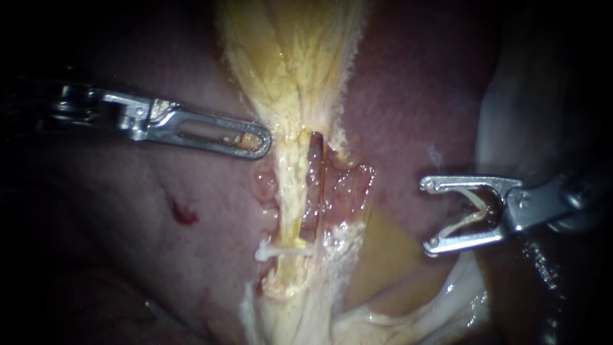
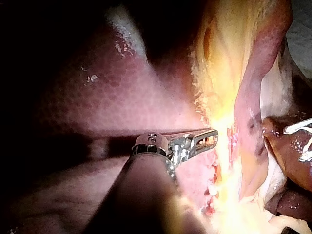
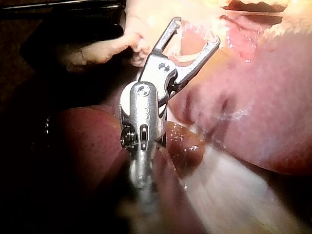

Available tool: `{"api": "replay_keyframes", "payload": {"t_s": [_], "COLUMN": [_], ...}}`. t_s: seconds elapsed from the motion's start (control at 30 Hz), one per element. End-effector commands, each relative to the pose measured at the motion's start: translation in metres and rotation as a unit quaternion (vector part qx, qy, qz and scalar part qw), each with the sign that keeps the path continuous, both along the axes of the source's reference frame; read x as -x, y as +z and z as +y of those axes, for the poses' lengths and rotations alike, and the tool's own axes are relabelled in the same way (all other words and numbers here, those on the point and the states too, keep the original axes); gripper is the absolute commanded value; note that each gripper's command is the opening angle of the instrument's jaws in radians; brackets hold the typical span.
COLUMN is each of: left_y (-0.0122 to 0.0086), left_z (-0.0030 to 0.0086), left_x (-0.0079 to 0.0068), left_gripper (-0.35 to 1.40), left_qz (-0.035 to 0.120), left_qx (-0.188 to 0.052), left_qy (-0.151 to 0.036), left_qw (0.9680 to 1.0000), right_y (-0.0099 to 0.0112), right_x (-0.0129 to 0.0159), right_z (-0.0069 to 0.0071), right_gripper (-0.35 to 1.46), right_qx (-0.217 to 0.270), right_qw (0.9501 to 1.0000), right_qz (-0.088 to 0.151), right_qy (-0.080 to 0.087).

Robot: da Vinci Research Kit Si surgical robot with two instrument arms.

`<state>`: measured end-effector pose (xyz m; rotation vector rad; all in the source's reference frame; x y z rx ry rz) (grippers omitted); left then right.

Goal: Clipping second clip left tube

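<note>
Endoscope view, centre: pale yellow, fibrous gallbladder (image 1: 294, 57), tapering down from the top edge to a narrow neck. Below the neck, side by side: pale yellow, cord-like left tube (image 1: 288, 191) and, just to its right, a thinner reddish-tan tube (image 1: 317, 167), both laid bare in a pink raw pocket of the dark red liver (image 1: 128, 268). Lower centre, set crosswise on the left tube: small white clip on the tube (image 1: 279, 251), one end sticking out to the left. Left of centre, on the liver: small bright red spot (image 1: 182, 212).

From the left edge, a little above mid-height: slim silver left instrument (image 1: 258, 142) with long slotted jaws, clenched together, gripping a bit of tissue with the tip. Rounded tip at the left edge of the gallbladder's neck; a yellow fleck lodged in the slot. Same in the left wrist view: jaws closed, tip against the bright yellow tissue.

From the right edge, at mid-height: silver right instrument (image 1: 426, 217) with forked jaws spread wide, yet grasping an open white V-shaped clip (image 1: 474, 212) seated deep between them, one leg against each jaw. Tips pointing left, well apart from both tubes, over the liver to their right. Right wrist view: same wide fork, white clip spanning from jaw to jaw, pale and pink tissue just ahead.
</note>
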<state>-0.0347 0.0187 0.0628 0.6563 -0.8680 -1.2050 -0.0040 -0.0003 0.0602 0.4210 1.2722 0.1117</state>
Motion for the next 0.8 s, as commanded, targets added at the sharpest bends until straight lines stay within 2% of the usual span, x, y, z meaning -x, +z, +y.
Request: {"api": "replay_keyframes", "payload": {"t_s": [0.03, 0.27, 0.37, 0.6, 0.7, 0.8], "left_y": [0.0000, -0.0010, -0.0022, -0.0058, -0.0065, -0.0066], "left_z": [0.0000, 0.0003, 0.0008, 0.0022, 0.0026, 0.0027], "left_x": [0.0000, -0.0006, -0.0015, -0.0048, -0.0056, -0.0058], "left_gripper": [-0.35, -0.35, -0.35, -0.35, -0.35, -0.35], "left_qz": [0.000, -0.001, -0.001, 0.001, -0.001, 0.000], "left_qx": [0.000, -0.003, -0.005, -0.004, -0.003, -0.002], "left_qy": [0.000, 0.001, 0.001, -0.012, -0.017, -0.018], "left_qw": [1.0000, 1.0000, 1.0000, 0.9999, 0.9999, 0.9998], "right_y": [0.0000, 0.0000, 0.0000, 0.0000, 0.0000, 0.0000], "right_x": [0.0000, 0.0000, 0.0000, -0.0001, -0.0001, -0.0001], "right_z": [0.0000, 0.0000, 0.0000, 0.0000, 0.0000, 0.0000], "right_gripper": [0.50, 0.50, 0.50, 0.50, 0.50, 0.50], "right_qx": [0.000, 0.000, -0.001, -0.001, -0.001, -0.001], "right_qw": [1.0000, 1.0000, 1.0000, 1.0000, 1.0000, 1.0000], "right_qz": [0.000, 0.000, 0.001, 0.001, 0.001, 0.001], "right_qy": [0.000, 0.000, -0.001, -0.001, -0.001, -0.001]}}
